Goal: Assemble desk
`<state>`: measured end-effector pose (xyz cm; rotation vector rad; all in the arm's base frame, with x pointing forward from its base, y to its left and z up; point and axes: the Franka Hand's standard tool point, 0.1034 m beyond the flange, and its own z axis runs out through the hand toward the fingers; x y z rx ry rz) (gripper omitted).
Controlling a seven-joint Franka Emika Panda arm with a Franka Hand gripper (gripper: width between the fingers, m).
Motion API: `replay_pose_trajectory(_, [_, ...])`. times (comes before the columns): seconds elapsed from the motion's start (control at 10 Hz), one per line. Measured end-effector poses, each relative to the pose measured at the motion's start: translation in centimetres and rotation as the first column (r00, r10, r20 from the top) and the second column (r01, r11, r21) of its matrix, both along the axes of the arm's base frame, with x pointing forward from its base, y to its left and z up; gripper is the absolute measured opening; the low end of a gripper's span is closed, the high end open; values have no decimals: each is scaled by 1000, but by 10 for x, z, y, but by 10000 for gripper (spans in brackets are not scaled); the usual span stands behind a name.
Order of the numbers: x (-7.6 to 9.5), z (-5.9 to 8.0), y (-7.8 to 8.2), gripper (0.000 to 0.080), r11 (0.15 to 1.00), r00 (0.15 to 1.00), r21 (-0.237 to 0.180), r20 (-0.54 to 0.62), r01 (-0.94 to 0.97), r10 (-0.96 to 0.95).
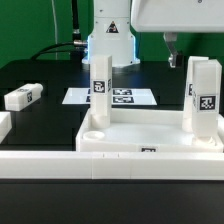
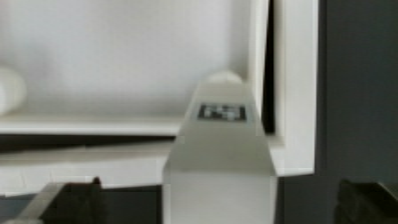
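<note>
The white desk top (image 1: 150, 130) lies tray-side up at the front. Three white tagged legs stand upright in its sockets, one at the exterior view's left (image 1: 100, 85) and two at its right (image 1: 203, 95). A fourth leg (image 1: 22, 97) lies loose on the black table at the left, and a white piece shows at the left edge (image 1: 3, 126). My gripper (image 1: 172, 42) is at the top of one of the right legs. In the wrist view an upright leg (image 2: 222, 150) stands between my dark fingers (image 2: 71, 200) with gaps on both sides. The gripper (image 2: 217, 190) is open.
The marker board (image 1: 112, 98) lies flat behind the desk top. A long low white rail (image 1: 60, 165) runs along the front. The robot base (image 1: 110, 40) stands at the back with cables beside it.
</note>
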<state>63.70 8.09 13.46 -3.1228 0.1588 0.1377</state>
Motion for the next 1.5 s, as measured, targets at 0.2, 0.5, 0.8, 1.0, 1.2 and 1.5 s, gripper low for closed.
replay_pose_trajectory(0.2, [1,-3,2,648,1000,1000,-2,13,-2,2])
replay_pose_trajectory(0.5, [2,-5,1,384,1000,1000,-4,19,-3,4])
replay_pose_trajectory(0.8, [2,-5,0,290,1000,1000,-4,19,-2,2])
replay_pose_trajectory(1.0, [2,-5,0,290,1000,999,-6,19,28,-28])
replay_pose_trajectory(1.2, [2,-5,-1,290,994,994,-5,20,112,-112])
replay_pose_trajectory(1.5, [0,-6,-15,290,902,902,-6,46,431,-430])
